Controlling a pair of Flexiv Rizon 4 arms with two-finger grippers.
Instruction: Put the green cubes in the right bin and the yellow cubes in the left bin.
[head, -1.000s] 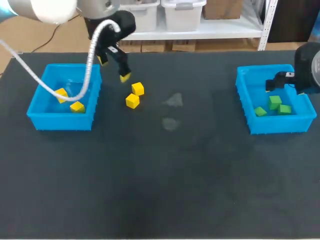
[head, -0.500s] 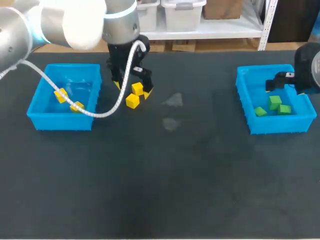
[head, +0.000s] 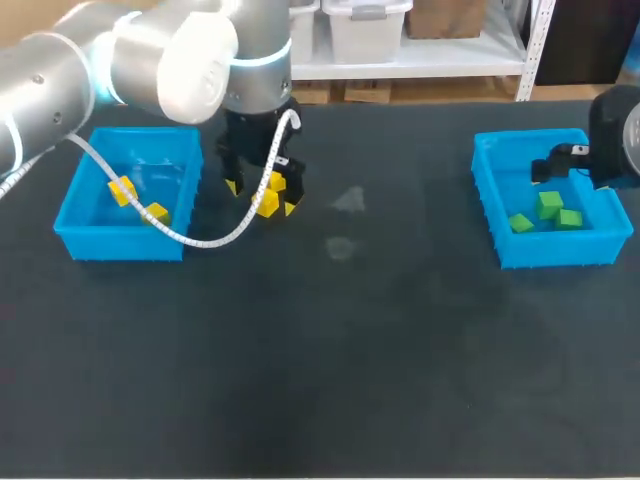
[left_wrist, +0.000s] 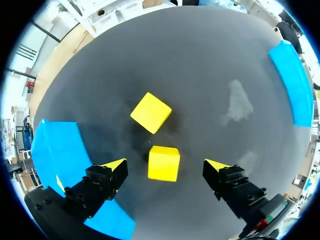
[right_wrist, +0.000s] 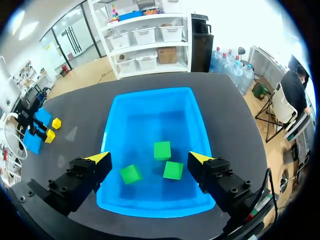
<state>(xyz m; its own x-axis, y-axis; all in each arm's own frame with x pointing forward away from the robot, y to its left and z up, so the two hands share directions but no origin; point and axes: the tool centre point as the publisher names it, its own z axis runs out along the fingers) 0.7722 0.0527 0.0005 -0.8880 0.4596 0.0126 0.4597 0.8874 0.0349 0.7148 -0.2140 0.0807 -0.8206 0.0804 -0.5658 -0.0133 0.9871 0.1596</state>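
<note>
Dark tabletop (head: 400, 350) on my feed, with a blue bin at each end. I've got my left gripper (left_wrist: 166, 165) low over two loose yellow cubes lying on the table just beside the left bin (head: 120, 245). Its fingers are spread wide. The nearer cube (left_wrist: 163, 163) sits between the tips with a gap on either side, so nothing is pinched. The farther cube (left_wrist: 151, 112) lies just ahead of it, turned corner-on. Two more yellow cubes (head: 121, 189) lie inside the left bin. Over on the other side, my right gripper (right_wrist: 150, 159) hangs above the right bin (right_wrist: 145, 120), fingers apart and empty, with three green cubes (right_wrist: 162, 150) on the bin floor below.
</note>
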